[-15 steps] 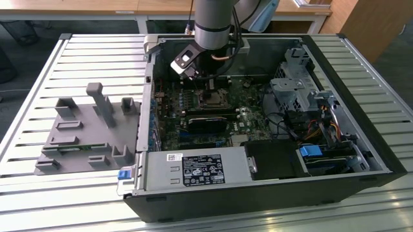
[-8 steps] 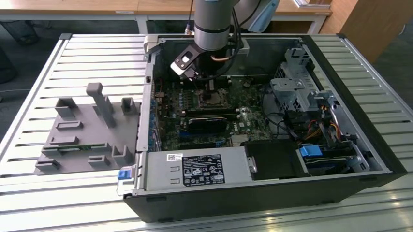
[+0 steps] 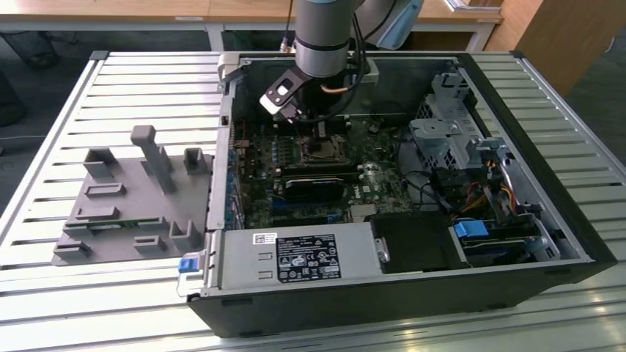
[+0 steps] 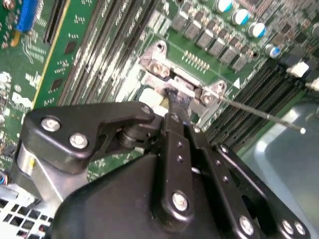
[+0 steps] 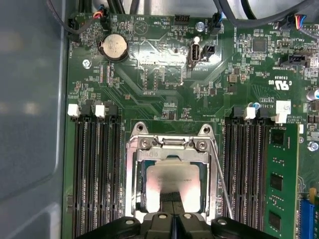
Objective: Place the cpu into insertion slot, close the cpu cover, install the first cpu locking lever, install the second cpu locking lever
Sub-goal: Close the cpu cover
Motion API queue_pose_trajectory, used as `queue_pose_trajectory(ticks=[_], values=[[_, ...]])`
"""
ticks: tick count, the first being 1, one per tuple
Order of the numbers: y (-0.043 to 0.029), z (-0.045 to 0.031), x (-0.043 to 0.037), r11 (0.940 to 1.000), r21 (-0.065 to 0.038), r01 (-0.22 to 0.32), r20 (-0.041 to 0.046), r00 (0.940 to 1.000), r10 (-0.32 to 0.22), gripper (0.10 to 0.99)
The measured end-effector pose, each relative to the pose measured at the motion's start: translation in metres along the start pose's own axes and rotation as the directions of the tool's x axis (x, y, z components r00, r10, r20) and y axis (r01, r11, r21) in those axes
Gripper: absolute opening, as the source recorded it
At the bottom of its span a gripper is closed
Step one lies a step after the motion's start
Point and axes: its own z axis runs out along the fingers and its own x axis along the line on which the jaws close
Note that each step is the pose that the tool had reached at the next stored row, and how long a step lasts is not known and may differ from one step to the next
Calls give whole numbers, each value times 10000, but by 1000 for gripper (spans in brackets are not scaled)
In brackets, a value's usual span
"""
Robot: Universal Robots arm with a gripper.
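The gripper, fingers together and gripping nothing, is hanging directly over the cpu, which is sitting in the insertion slot. The cpu cover is lying down around the chip, framing it. A thin locking lever is running lengthwise along the cover's side, between cover and memory slots, near the fingertips, leaving little room on either side.

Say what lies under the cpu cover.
The cpu shows through the opening of the cpu cover; the gripper hides part of it; the insertion slot beneath is covered.
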Motion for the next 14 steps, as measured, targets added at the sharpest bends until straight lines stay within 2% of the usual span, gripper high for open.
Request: queue_pose_trajectory(ticks=[6, 11, 14], values=[[37, -13, 3, 10000, -45, 2, -46, 10000, -2, 106], [36, -141, -1, 10000, -32, 1, -42, 10000, -1, 106], [39, -151, -1, 10000, -33, 2, -45, 10000, -2, 106]])
